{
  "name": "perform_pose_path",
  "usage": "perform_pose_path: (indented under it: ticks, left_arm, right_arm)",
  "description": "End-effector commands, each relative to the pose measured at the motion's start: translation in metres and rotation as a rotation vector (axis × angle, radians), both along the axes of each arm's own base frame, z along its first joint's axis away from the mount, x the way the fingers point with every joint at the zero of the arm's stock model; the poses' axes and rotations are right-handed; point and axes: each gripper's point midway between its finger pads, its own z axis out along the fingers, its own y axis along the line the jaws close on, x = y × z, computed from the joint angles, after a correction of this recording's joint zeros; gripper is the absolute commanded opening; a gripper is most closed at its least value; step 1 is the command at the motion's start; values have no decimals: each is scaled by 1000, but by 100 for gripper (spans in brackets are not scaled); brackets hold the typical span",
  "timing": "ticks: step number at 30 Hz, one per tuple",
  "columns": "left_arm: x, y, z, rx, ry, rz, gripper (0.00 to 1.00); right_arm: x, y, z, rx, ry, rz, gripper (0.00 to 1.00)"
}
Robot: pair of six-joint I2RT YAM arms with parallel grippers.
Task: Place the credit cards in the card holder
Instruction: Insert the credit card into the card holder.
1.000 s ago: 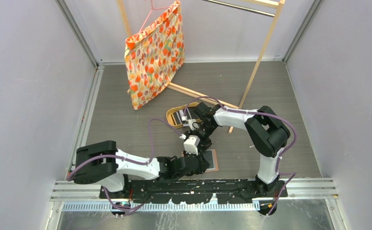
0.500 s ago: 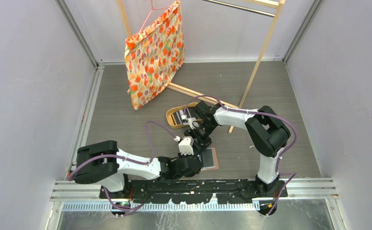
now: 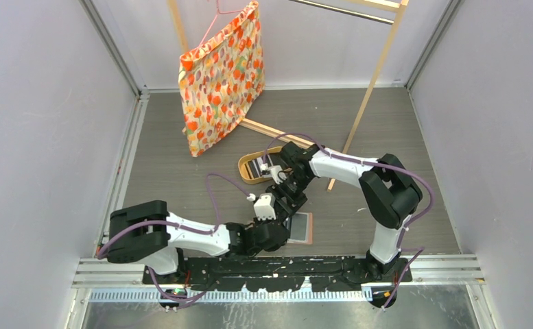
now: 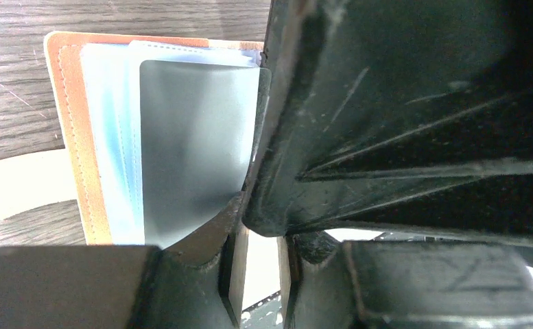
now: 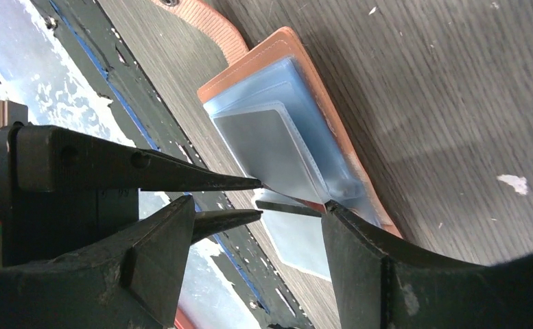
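Observation:
The card holder [image 3: 304,228] lies open on the table near the arm bases, salmon edge and light-blue pockets up. In the left wrist view the card holder [image 4: 77,137] holds a grey credit card [image 4: 195,137] in a clear pocket. The same card [image 5: 263,137] shows in the right wrist view. My left gripper [image 3: 282,230] is at the holder's near-left edge, its thin fingertips [image 5: 202,179] a narrow gap apart at a pocket leaf. My right gripper [image 5: 261,205] hangs open over the holder, one finger [image 5: 359,253] touching the pocket edge. More cards [image 3: 258,164] lie in the oval tray.
An oval wooden tray [image 3: 244,169] sits just behind the grippers. A wooden rack leg [image 3: 370,89] slants across the table behind it. A flowered orange bag [image 3: 221,75] hangs at the back left. Grey walls close in both sides.
My left wrist has shifted a little left, uncovering more of the card holder. My right gripper has moved slightly away from the holder.

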Motion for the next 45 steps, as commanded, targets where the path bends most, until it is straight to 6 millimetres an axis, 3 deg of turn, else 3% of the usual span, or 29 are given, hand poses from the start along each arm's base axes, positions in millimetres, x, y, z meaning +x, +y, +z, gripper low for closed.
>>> perform_pose_path:
  ticks: [1, 10, 17, 19, 25, 27, 29, 34, 39, 45]
  left_arm:
    - [11, 10, 4, 5, -37, 47, 23]
    - [13, 9, 33, -52, -109, -13, 24]
    - [8, 30, 57, -82, -175, -68, 27]
    - [7, 41, 63, -81, -196, -84, 31]
    - [6, 69, 89, -156, -272, -146, 56]
    - [9, 75, 97, -190, -285, -150, 62]
    - [13, 78, 103, -225, -280, -158, 64]
    - [22, 75, 104, -286, -208, -184, 64]
    - [27, 62, 95, -332, -162, -211, 64]
    - [34, 59, 77, -359, -115, -170, 54]
  right_arm:
    - [2, -1, 28, 43, -56, 47, 73]
    - [-5, -6, 31, 59, -16, 127, 73]
    - [6, -16, 43, 86, -101, 187, 70]
    - [15, -21, 50, 102, -160, 193, 68]
    - [24, -32, 81, 217, -306, 199, 53]
    - [25, -28, 88, 289, -392, 219, 45]
    - [12, -27, 94, 411, -475, 322, 39]
    - [-32, -43, 78, 661, -600, 768, 2]
    - [-24, -32, 60, 611, -648, 955, 1]
    - [-9, -14, 32, 494, -720, 912, 1]
